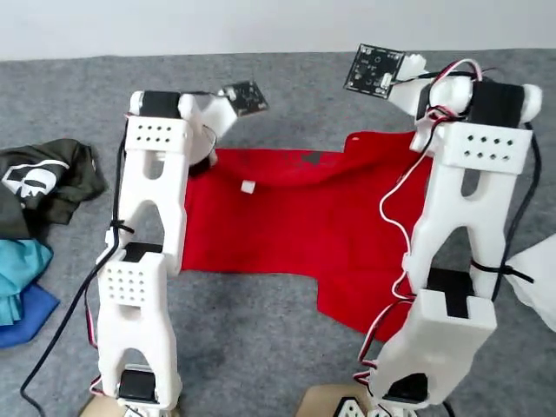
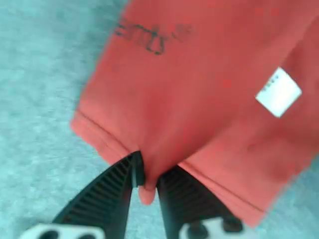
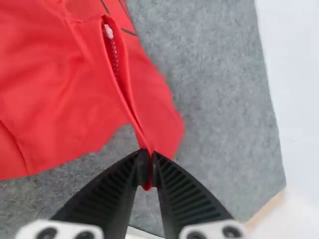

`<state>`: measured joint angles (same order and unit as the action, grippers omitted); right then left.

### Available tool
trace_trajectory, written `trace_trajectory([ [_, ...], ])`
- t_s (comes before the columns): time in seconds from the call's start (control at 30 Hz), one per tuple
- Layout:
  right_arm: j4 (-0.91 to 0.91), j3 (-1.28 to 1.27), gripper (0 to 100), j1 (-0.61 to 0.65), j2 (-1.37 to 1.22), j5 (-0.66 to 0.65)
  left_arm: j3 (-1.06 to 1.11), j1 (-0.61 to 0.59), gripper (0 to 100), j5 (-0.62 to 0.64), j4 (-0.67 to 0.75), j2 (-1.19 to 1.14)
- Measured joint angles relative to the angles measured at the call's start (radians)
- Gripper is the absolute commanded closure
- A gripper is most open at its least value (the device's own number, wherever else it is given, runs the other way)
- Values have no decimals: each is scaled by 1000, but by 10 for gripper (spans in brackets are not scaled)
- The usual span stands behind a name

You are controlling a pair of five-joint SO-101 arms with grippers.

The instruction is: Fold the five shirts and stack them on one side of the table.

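Observation:
A red shirt (image 1: 295,226) lies spread on the grey cloth table between the two arms, its far edge lifted at both corners. In the left wrist view my left gripper (image 2: 145,186) is shut on a fold of the red shirt (image 2: 199,89) near its hem; a white label (image 2: 278,92) shows on the fabric. In the right wrist view my right gripper (image 3: 144,172) is shut on an edge of the red shirt (image 3: 65,84), which hangs above the grey cloth. In the high view the left arm (image 1: 152,217) stands at the shirt's left, the right arm (image 1: 460,226) at its right.
A dark shirt with a white print (image 1: 43,178) lies bunched at the left edge, with a teal shirt (image 1: 22,269) and a blue one (image 1: 26,317) below it. A white garment (image 1: 539,278) shows at the right edge. The grey table cloth (image 1: 261,339) ends near the far wall.

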<state>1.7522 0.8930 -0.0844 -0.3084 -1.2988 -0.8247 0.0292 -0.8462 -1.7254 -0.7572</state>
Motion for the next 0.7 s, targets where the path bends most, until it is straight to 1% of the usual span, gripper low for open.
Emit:
trace_trajectory([
  [0.17, 0, -189, 987, 0, 135, 0, 83, 0, 996, -12, 0, 0],
  [0.3, 0, -390, 987, 0, 267, 40, 135, 20, 996, -46, 0, 0],
  [0.47, 0, -609, 987, 0, 399, 80, 183, 31, 996, -52, 0, 0],
  [0.7, 0, -876, 987, 0, 549, 87, 299, 31, 996, -87, 0, 0],
])
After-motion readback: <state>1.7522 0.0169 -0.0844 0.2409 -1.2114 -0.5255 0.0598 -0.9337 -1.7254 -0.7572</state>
